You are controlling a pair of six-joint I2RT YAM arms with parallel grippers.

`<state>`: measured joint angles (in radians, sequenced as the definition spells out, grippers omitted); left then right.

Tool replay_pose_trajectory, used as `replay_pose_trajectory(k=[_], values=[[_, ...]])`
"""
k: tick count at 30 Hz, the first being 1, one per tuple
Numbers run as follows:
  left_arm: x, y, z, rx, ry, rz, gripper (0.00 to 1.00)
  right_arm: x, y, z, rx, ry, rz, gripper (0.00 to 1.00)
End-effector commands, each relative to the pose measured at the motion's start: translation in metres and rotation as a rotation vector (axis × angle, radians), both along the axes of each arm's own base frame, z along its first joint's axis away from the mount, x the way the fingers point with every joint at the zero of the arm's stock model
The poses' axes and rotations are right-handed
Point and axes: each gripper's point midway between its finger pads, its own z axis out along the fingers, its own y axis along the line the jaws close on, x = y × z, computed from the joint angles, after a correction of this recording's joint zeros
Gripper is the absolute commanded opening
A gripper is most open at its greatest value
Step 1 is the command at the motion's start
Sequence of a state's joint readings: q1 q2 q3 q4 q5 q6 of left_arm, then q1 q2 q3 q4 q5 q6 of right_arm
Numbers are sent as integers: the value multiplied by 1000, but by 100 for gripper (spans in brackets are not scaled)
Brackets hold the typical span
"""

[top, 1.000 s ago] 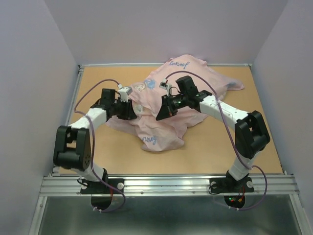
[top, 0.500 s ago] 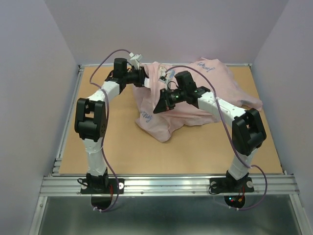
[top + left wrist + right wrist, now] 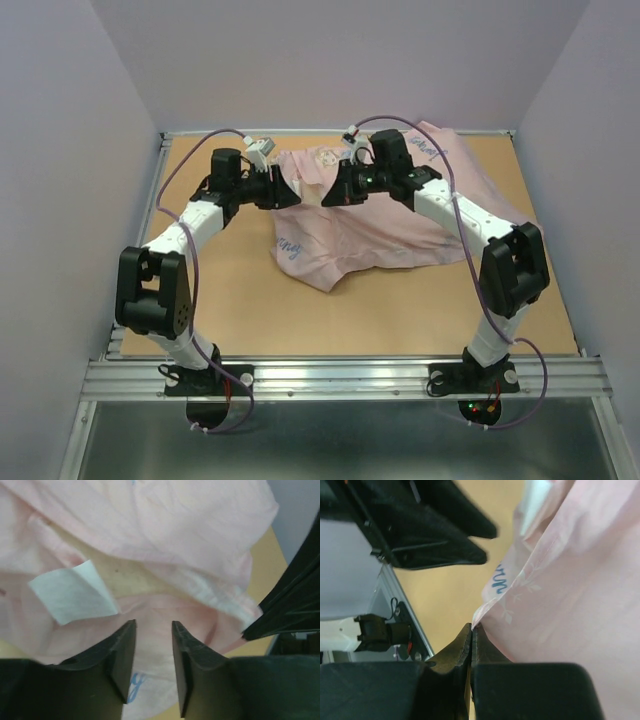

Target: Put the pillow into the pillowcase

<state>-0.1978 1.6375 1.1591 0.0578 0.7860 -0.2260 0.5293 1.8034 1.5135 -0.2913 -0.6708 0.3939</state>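
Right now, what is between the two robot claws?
Pink pillowcase fabric fills the short gap between the left gripper and the right gripper, as the top view shows.

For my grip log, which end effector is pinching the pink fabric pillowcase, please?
The right end effector, shut on the pink fabric pillowcase; the left end effector stands open.

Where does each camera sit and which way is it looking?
Top external: above, behind the bases, looking down on the thin pale pink fabric pillowcase; both arms show.
Left wrist: on the left arm, facing pillowcase folds past the open left end effector.
Right wrist: on the right arm, past the right end effector shut on pillowcase edge.
Shared: all show the pillowcase.
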Motion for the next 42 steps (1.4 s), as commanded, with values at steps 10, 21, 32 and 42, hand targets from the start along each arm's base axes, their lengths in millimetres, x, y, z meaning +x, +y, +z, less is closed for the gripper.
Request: replay_pose_trajectory(k=[10,21,32,42], values=[[32,36,6,130,-58,329,78,19,-26,39,63,-50,-108,1],[47,-6,-23,162,-20,283,31,14,-23,44,86,-59,-65,1],[-19,-96,44,-231,-44,-122,0,7,-17,63,155,-50,-36,1],[-20,-158,22,-637,119,-233,0,9,-19,100,233,-114,-86,1]])
